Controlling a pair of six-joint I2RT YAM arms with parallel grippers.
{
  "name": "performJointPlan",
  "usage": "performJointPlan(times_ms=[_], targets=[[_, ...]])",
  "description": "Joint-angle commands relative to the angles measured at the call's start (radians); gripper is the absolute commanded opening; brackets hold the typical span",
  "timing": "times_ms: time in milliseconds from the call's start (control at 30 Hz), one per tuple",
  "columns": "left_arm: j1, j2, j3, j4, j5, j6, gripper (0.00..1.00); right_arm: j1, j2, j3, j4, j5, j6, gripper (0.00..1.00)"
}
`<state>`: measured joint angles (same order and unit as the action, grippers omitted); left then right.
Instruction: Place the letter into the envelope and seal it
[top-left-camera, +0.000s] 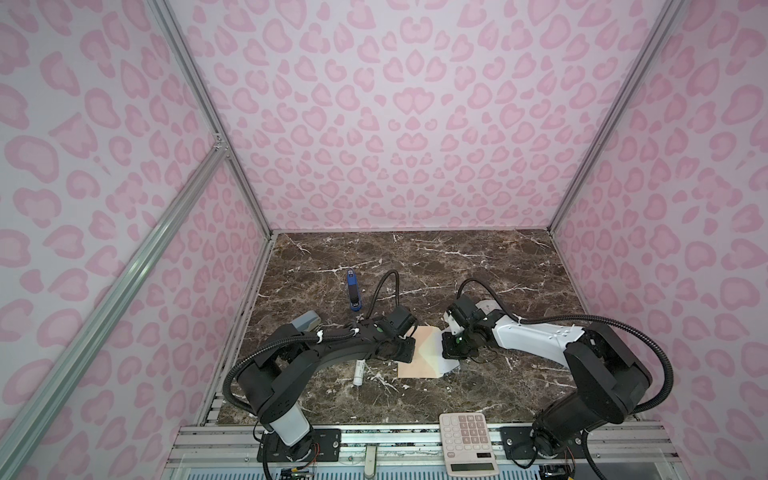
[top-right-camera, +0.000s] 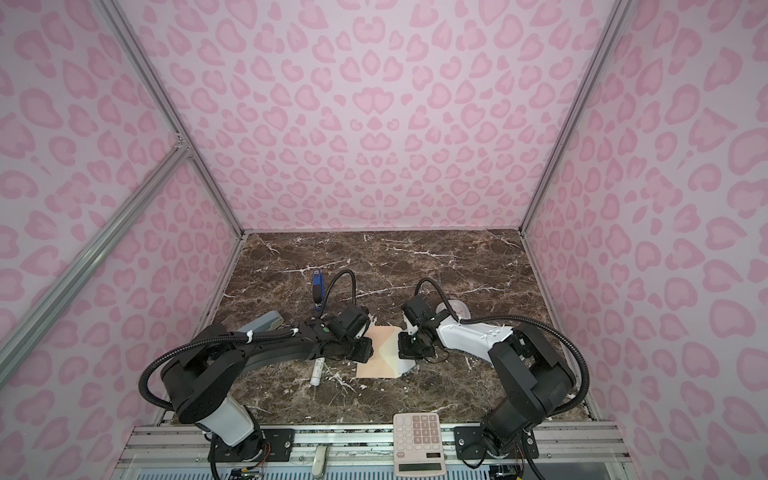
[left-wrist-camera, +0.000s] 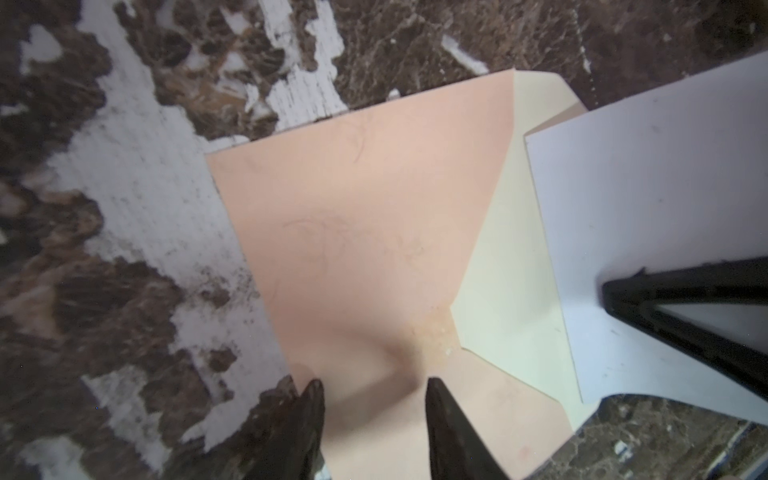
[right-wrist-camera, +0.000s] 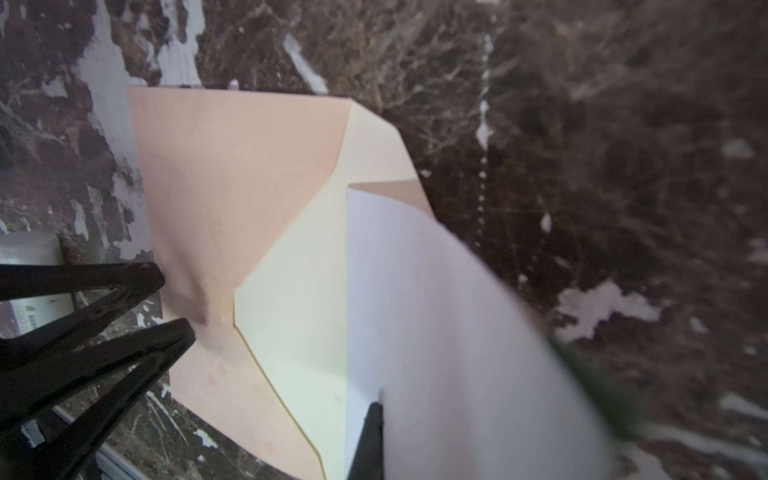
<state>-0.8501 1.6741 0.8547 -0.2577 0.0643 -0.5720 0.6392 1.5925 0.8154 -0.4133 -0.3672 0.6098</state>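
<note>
Nearest, a pink calculator (top-left-camera: 468, 442) is seen laid across the front rail, well apart from the work. Beyond it, on the marble tabletop (top-left-camera: 415, 266), a white tube (top-left-camera: 359, 374) is partly covered by the left arm. Near it, to the right, the envelope (top-left-camera: 413, 353) is laid flat. Its long axis is run near to far and its mouth is turned to the right. The flap is folded open on that side, so that its cream inside is shown in both top views. The left gripper (left-wrist-camera: 374, 388) is set over the envelope's left edge at about mid-length, with its jaws parted. The peach front is seen between the fingertips and nothing is gripped. Whether the tips are pressed on the paper cannot be told. The letter (left-wrist-camera: 648, 199) is found on the right of the envelope, with its leading edge kept nearly parallel to the mouth. That edge is laid over the cream flap, short of the peach front, so the sheet is not tucked into the pocket. The letter is pinched by the right gripper (right-wrist-camera: 376, 411), whose jaws are closed on it, and the sheet is bowed upward from the grip. A blurred green border is made out along its outer edge in the right wrist view. Farther back, a blue stapler (top-left-camera: 353, 291) is laid with its length running near to far.
</note>
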Motion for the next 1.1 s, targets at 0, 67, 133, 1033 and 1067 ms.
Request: performJointPlan(times_ms=[0,67,133,1033,1067], targets=[[0.000,0.031,-0.021,-0.085,0.007,0.001,0.44,0.000,0.014,0.006,-0.006,0.004,0.004,0.00],[-0.001,0.027,-0.021,-0.086,0.005,0.001,0.44,0.000,0.020,0.007,-0.005,0.005,0.004,0.00],[-0.001,0.025,-0.020,-0.086,0.006,0.003,0.44,0.000,0.026,0.009,0.000,0.002,0.010,0.00],[-0.006,0.029,-0.012,-0.115,-0.027,0.021,0.44,0.007,0.058,0.054,0.031,-0.044,-0.003,0.00],[-0.005,0.030,-0.009,-0.117,-0.027,0.023,0.44,0.007,0.058,0.054,0.033,-0.044,-0.009,0.00]])
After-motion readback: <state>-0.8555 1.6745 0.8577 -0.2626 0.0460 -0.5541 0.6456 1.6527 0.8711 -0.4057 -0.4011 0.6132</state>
